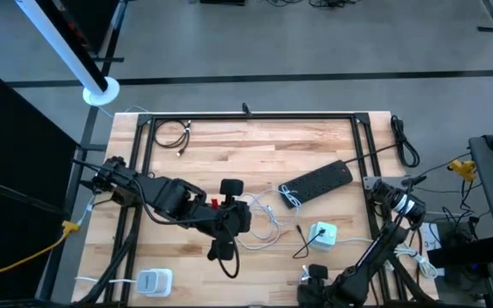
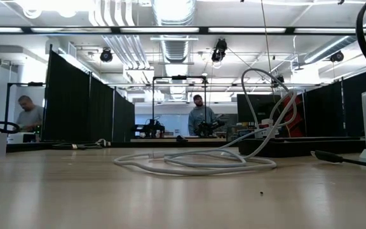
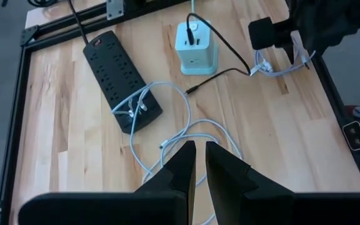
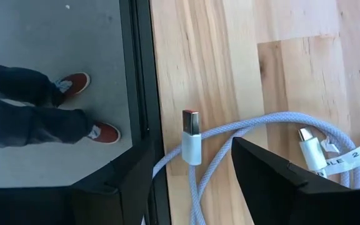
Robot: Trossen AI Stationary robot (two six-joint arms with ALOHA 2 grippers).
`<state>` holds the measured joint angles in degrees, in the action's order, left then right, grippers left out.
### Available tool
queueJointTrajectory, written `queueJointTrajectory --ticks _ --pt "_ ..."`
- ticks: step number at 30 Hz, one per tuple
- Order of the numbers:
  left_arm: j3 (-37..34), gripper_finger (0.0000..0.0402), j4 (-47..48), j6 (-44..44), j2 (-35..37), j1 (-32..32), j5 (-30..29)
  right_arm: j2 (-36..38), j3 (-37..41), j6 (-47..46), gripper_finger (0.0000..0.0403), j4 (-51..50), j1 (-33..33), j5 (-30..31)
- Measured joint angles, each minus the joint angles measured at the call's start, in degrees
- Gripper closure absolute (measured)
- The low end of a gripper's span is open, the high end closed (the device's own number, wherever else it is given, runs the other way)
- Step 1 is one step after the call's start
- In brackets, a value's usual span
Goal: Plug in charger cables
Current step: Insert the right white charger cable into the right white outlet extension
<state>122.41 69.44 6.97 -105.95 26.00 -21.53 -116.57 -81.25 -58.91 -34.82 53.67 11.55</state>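
Observation:
My right gripper [image 4: 192,150] hangs low over the table's near edge, open. Its fingers stand on either side of a white USB plug [image 4: 191,134], clear of it. That plug ends a pale braided charger cable [image 4: 261,125], which lies coiled on the wood. A second plug [image 4: 311,150] with a label lies beside it. Loose white cable loops [image 3: 186,125] lie mid-table, part of them resting on the black power strip [image 3: 120,75]. High above these loops my left gripper [image 3: 200,150] is shut, with nothing seen between its fingers.
A white charger block [image 1: 322,233] with a black cable plugged in stands right of centre, another block [image 1: 154,281] at the near left. A black cable coil [image 1: 174,133] lies far left. The black frame rail [image 4: 139,94] borders the edge; a person's red shoes [image 4: 74,81] stand beyond it.

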Motion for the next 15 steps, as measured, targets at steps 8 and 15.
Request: queueJointTrajectory --ticks 8,15 --pt "0.00 0.0376 0.59 0.02 0.00 0.00 -0.44 -0.16 0.45 2.00 0.0355 -0.25 -0.59 -0.41" --pt "0.00 0.0376 0.58 -0.16 0.00 0.00 -0.51 -0.03 1.03 3.09 0.0382 -0.94 -1.11 -4.03"
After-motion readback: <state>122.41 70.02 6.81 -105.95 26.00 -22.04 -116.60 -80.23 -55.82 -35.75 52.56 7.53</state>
